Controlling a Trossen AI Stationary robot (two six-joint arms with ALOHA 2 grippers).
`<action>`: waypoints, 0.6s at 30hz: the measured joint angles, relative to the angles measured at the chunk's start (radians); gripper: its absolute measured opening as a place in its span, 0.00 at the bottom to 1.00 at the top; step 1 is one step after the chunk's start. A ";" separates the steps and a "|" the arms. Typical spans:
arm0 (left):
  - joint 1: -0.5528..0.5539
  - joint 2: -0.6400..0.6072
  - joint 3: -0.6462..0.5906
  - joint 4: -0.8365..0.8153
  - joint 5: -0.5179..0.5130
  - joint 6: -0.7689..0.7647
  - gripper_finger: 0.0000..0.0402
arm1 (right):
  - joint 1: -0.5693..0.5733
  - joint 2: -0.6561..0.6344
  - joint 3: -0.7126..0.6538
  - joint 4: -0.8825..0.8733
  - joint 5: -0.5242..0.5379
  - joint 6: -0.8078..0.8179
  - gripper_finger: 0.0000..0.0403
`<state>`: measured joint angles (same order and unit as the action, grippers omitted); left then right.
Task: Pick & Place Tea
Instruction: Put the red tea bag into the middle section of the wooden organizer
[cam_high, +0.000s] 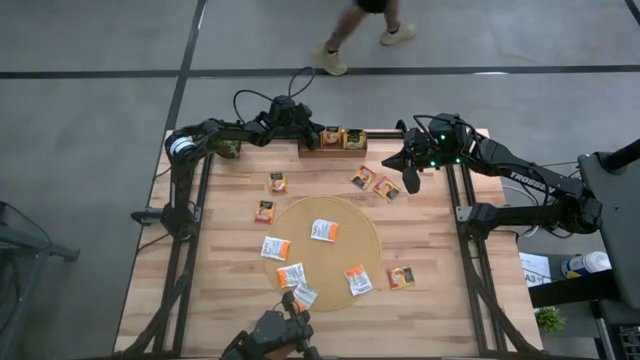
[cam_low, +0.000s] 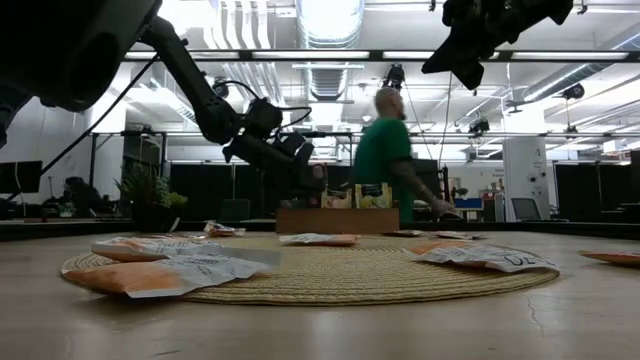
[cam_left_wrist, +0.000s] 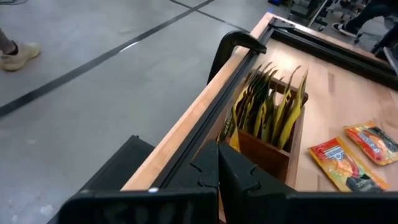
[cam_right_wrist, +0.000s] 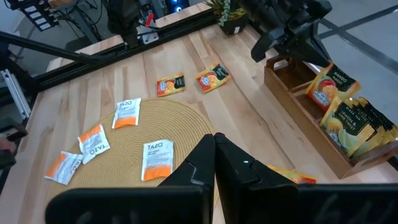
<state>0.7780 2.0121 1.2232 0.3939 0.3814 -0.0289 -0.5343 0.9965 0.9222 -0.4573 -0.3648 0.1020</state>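
Observation:
The tea sachets lie flat over the round woven mat and the wooden table: white-and-orange ones on the mat, orange ones beyond it. A brown compartment tray at the far edge holds upright orange sachets and dark green and yellow ones. My left gripper is shut just over the tray's left end. A dark green strip shows right past its fingertips. My right gripper hangs shut, high above the table's far right part. My left gripper comes at the tray slanting down from the table's left side. I cannot tell whether its shut fingers touch the dark green strip past their ends or the tray: the fingers hide that place.
A black clamp and rail run along the far edge beside the tray. A small potted plant stands at the far left corner. A person walks past on the floor beyond the table. Bare wood lies at the near left and near right.

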 joint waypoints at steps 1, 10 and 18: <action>0.000 0.000 0.000 -0.001 0.000 0.003 0.00 | 0.000 0.000 0.000 0.000 0.000 0.000 0.02; 0.002 0.000 0.000 0.000 -0.015 0.031 0.00 | 0.000 0.000 0.000 0.000 0.000 0.000 0.02; 0.001 0.000 0.000 -0.001 -0.015 0.029 0.00 | 0.000 0.000 0.000 0.000 0.000 0.000 0.02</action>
<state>0.7794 2.0121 1.2232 0.3927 0.3664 -0.0002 -0.5343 0.9965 0.9222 -0.4572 -0.3645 0.1020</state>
